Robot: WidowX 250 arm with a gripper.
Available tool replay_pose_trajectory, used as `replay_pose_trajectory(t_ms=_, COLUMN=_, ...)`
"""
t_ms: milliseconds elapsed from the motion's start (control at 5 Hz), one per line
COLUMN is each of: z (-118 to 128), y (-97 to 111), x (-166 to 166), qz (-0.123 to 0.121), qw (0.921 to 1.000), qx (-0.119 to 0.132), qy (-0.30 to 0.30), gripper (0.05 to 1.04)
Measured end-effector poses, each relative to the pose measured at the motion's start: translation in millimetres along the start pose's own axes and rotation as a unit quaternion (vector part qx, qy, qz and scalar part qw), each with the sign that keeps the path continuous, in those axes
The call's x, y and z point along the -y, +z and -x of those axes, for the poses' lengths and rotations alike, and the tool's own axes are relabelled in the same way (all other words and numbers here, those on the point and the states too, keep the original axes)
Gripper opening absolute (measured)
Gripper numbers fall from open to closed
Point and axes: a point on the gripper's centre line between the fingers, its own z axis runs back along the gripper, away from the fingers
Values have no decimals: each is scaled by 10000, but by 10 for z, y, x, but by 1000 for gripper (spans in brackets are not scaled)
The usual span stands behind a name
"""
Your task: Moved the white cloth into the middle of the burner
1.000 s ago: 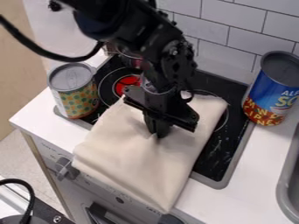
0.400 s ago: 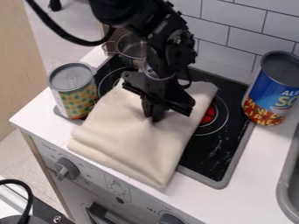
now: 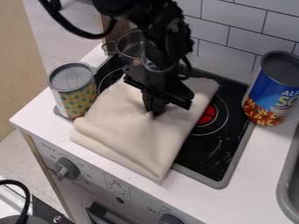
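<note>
My gripper (image 3: 154,109) hangs over the middle of the stove, pointing down, shut on the white cloth (image 3: 134,131). The folded cloth rises to a pinched peak between the fingertips. It lies across the left and centre of the black stovetop (image 3: 201,164), and its lower corner stops short of the counter's front edge. A burner (image 3: 207,114) with a red centre shows just right of the cloth. Part of another burner ring is visible at the left, beside the cloth; the rest of it is covered.
A patterned can (image 3: 74,92) stands at the stove's left edge. Behind the cloth is a metal pot (image 3: 130,46). A blue can (image 3: 272,89) stands on the counter at the right, near the tiled wall (image 3: 242,41) and a grey sink (image 3: 287,188).
Gripper and cloth have moved back, toward the wall, and slightly left. The right burner's red centre has come into view, and the cloth no longer hangs over the front edge.
</note>
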Motion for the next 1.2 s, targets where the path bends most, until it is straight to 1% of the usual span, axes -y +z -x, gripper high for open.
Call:
replay_pose_trajectory(t_ms=200, z=-60, y=3, x=79, qz=153, qw=9998, qx=-84, qy=55, gripper=54)
replay_pose_trajectory(t_ms=400, z=-144, y=7, x=166, qz=309, qw=9991, qx=-184, qy=234, gripper=54)
replay_pose_trajectory(t_ms=600, z=-183, y=31, x=282, qz=436, qw=9984, qx=-273, qy=235, gripper=54)
replay_pose_trajectory(t_ms=800, z=-177, y=59, x=428, qz=476, qw=9986, qx=-211, qy=76, gripper=54)
replay_pose_trajectory(t_ms=1000, z=-197, y=66, x=522, qz=464, qw=9987, qx=-118, qy=-150, gripper=54)
replay_pose_trajectory(t_ms=1200, z=-262, y=61, x=534, qz=298, qw=9995, qx=108, qy=8, gripper=54)
